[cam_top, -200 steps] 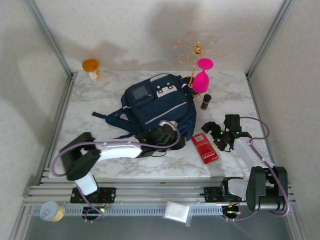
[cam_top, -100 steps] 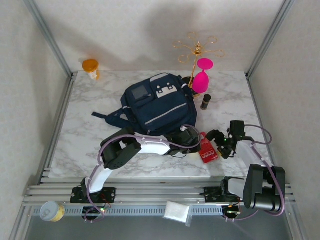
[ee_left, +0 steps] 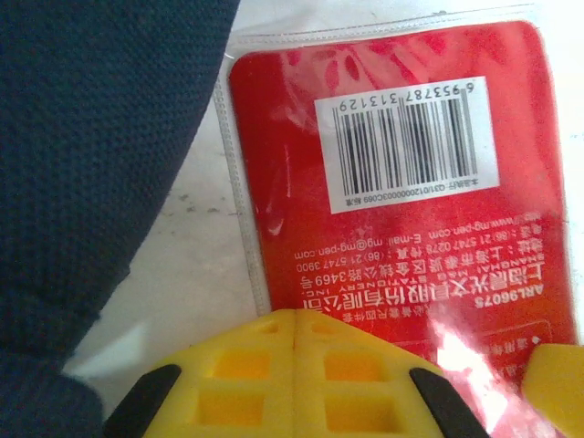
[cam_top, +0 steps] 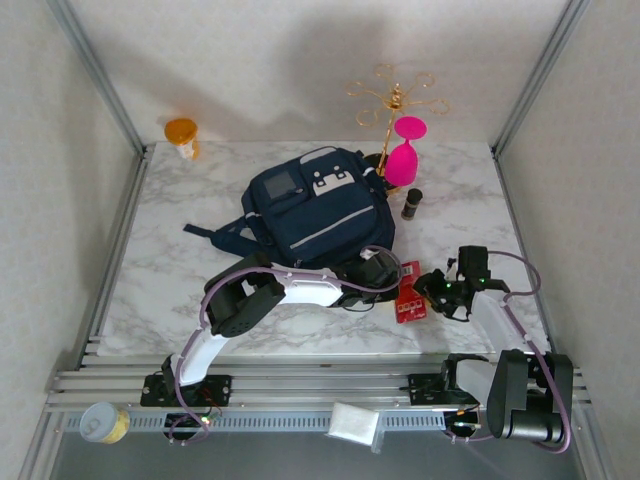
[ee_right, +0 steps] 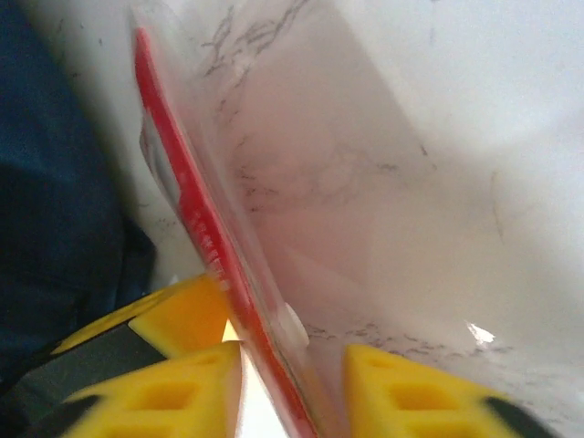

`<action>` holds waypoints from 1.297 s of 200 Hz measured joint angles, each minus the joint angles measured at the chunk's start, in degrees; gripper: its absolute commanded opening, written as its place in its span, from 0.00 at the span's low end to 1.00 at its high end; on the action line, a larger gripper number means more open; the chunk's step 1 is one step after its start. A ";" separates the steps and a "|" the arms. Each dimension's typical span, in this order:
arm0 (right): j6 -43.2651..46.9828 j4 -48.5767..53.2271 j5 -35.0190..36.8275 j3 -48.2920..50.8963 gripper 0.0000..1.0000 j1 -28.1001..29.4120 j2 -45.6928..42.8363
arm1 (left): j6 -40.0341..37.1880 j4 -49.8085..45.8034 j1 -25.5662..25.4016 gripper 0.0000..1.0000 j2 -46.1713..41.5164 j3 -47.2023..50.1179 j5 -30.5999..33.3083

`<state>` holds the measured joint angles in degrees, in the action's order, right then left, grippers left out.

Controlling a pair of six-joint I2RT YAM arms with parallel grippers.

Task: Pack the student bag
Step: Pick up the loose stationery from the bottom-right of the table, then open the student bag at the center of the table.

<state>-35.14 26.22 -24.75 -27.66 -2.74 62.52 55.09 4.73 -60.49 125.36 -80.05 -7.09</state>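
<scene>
- Top external: student bag (cam_top: 315, 210) lies flat at mid-back of marble surface (cam_top: 170, 270), straps trailing left.
- Left pincer (cam_top: 385, 272) fingers pressed together, at bag's near right corner, tips over red packet (cam_top: 410, 295).
- Right pincer (cam_top: 432, 290) closing on packet's other edge; packet tilted up.
- Pink glass (cam_top: 404, 155) just behind bag's right side.

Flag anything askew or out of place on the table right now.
The red packet is askew. It stands tipped up on edge rather than flat on the table, between the right gripper's fingers and next to the student bag. The left gripper is shut beside it. No spill visible.
</scene>
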 measured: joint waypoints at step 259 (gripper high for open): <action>-4.13 2.10 -12.55 -15.89 0.00 0.00 -7.87 | -56.22 -22.56 9.05 0.56 -21.27 4.83 27.82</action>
<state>-39.27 28.32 -37.30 -43.55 -2.74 54.65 -1.13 -17.82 -51.44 104.09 -75.22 20.73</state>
